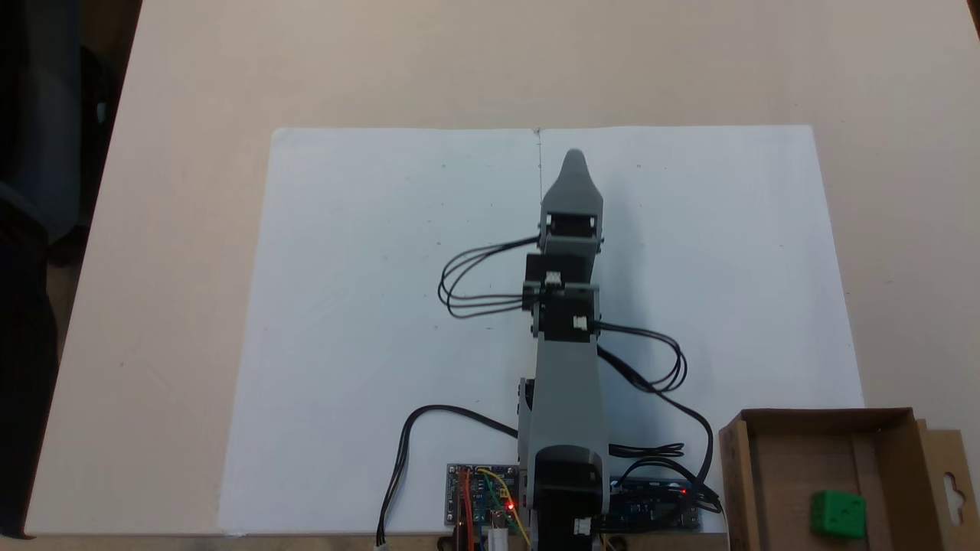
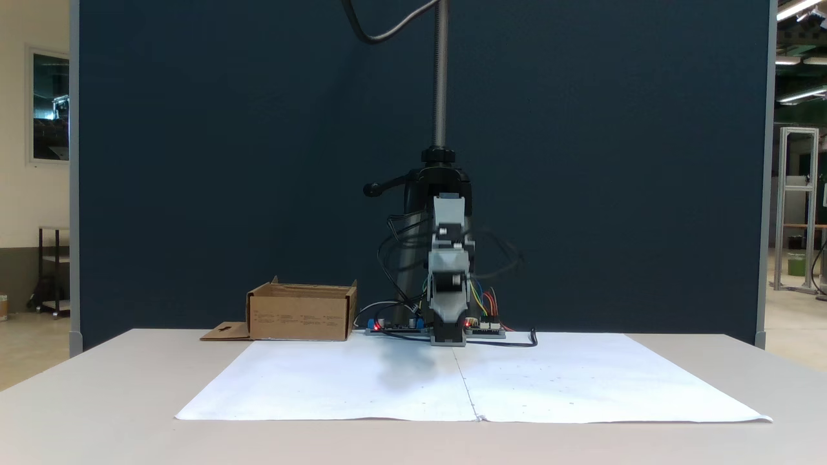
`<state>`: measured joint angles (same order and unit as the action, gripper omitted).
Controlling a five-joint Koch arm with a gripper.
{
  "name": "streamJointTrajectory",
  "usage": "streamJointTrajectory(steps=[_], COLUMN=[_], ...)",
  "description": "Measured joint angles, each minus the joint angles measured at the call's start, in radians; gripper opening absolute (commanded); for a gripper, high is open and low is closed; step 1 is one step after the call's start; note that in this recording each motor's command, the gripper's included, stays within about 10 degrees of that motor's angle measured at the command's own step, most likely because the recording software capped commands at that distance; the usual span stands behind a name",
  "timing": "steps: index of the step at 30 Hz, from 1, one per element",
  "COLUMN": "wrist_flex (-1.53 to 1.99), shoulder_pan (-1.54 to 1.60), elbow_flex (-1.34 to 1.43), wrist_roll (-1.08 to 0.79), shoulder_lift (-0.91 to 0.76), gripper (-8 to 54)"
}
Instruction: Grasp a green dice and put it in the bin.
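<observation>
Dice already lies in the box, well away from my hand.

From above, my hand [image 1: 574, 164] reaches toward the top middle of the frame over the white paper [image 1: 367, 306]; one tip shows, so I cannot tell whether it is wide or narrow, and nothing shows in it. The green dice [image 1: 838, 513] sits in the bin [image 1: 739, 474] at the lower right, behind and to the right of my hand, square-on, no long axis. From the front, the bin [image 2: 300, 318] stands left of centre on the counter [image 2: 116, 387], beside my base; its wall hides the dice.
</observation>
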<state>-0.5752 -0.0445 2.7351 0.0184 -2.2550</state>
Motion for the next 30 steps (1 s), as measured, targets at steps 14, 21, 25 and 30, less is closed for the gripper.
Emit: streamJointTrajectory(steps=[14,21,25,30], wrist_flex=[-0.43,-0.578,-0.69,-0.827], shoulder_pan=[0.044,0.044,0.044,0.044], elbow_flex=[0.318,0.325,0.33,0.33], wrist_roll=[-0.063,-0.063,-0.075,-0.077], shoulder_lift=[0.0,0.0,0.0,0.0], gripper=[43.2,43.2,43.3,43.6])
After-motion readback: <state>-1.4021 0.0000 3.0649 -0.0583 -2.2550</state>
